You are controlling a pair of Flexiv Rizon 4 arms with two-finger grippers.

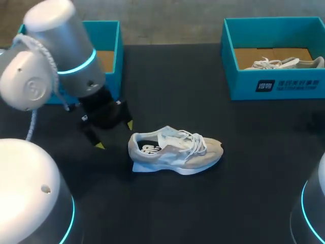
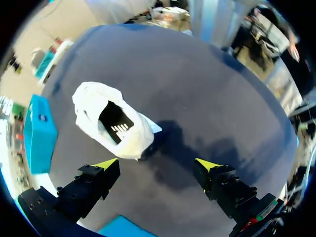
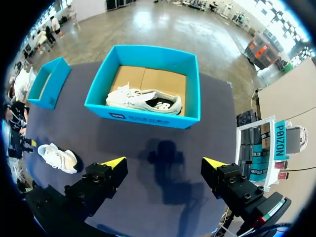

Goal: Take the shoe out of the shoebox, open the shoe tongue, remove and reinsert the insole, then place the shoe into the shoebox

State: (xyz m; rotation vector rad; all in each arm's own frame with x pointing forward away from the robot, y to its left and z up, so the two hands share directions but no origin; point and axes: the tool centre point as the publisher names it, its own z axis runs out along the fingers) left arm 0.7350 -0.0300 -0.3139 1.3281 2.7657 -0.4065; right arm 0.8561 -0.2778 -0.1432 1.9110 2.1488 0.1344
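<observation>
Head view has the shoe [image 1: 175, 151] loose at lower centre, the left gripper [image 1: 115, 135] spread and empty just left of its heel, so a skewed reach could shove it aside; the right gripper [image 3: 164, 161] gapes empty too.

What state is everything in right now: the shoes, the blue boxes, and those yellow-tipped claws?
Shoe on the table: out of any box, upright on its sole, dark insole showing inside.
Left shoebox: open, no lid, partly hidden by the arm.
Right shoebox: open, holding a shoe.
Second shoe: lying in the right shoebox.
Left gripper: open, empty, by the shoe's heel.
Right gripper: open, empty, short of the right shoebox.
</observation>
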